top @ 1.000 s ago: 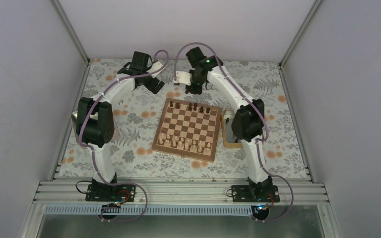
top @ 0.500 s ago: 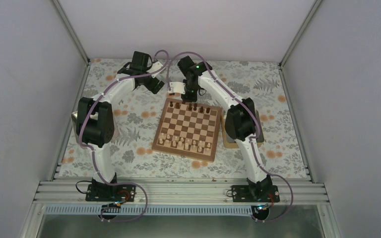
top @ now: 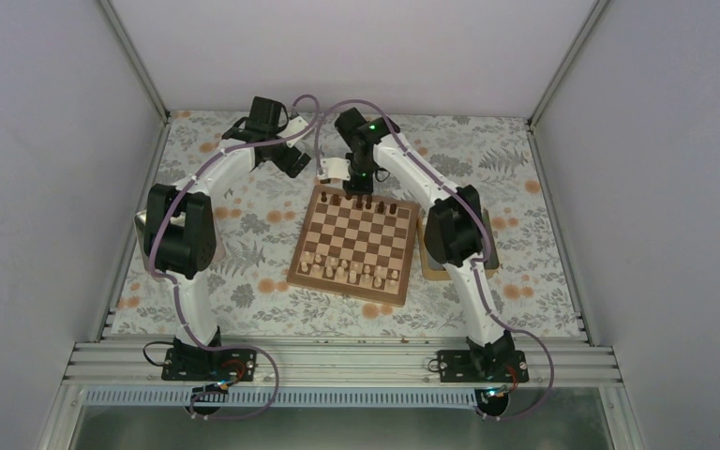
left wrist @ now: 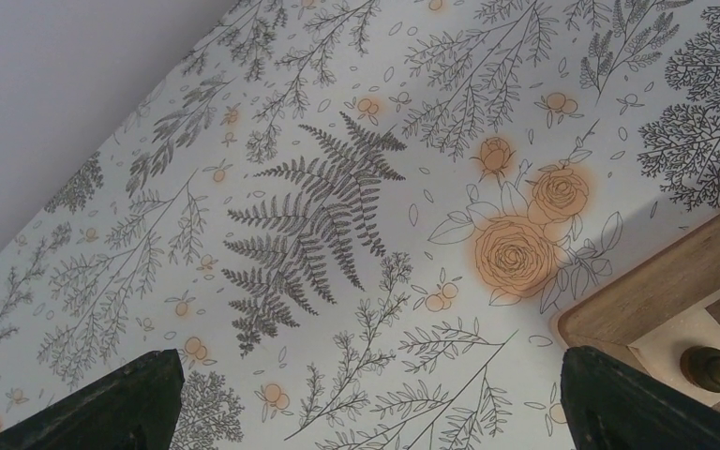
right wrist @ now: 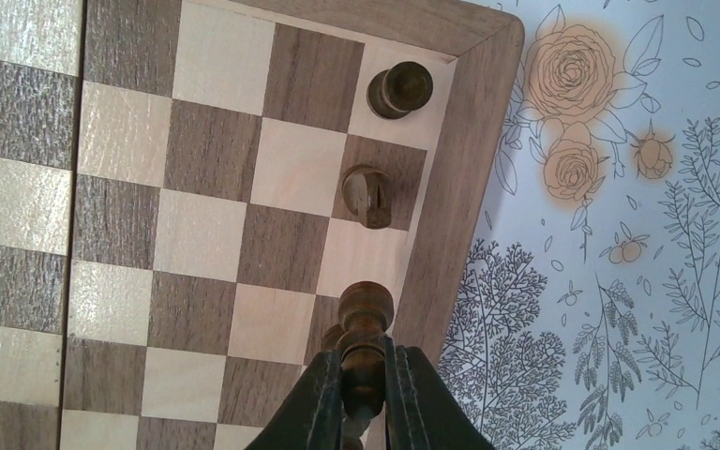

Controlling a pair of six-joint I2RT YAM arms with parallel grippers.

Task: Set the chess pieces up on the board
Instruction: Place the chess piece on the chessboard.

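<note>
Pinched between the two fingers of the right gripper (right wrist: 364,367): one dark chess piece (right wrist: 367,314), taken at the stem and kept upright, probably so that the base meets the square flat. Hangs over the edge row of the board (right wrist: 452,202), close to the border. Impossible to tell from the wrist view whether the base already touches the wood.

Next along the same row: a knight-like piece (right wrist: 367,195), then a round-topped piece (right wrist: 399,88) in the corner square itself, both standing. Looks like filling this row from the corner inward, one after another.

Further out, in the top view: a few more dark pieces (top: 381,206) along the far edge, and pale pieces (top: 352,272) in rows on the near side.

Spread wide and holding nothing: the left gripper (left wrist: 367,370), parked over the flowered cloth (left wrist: 319,216) just beside a board corner, seemingly to leave room for the other arm. Partly hidden behind the right arm: a tan tray (top: 434,272).
</note>
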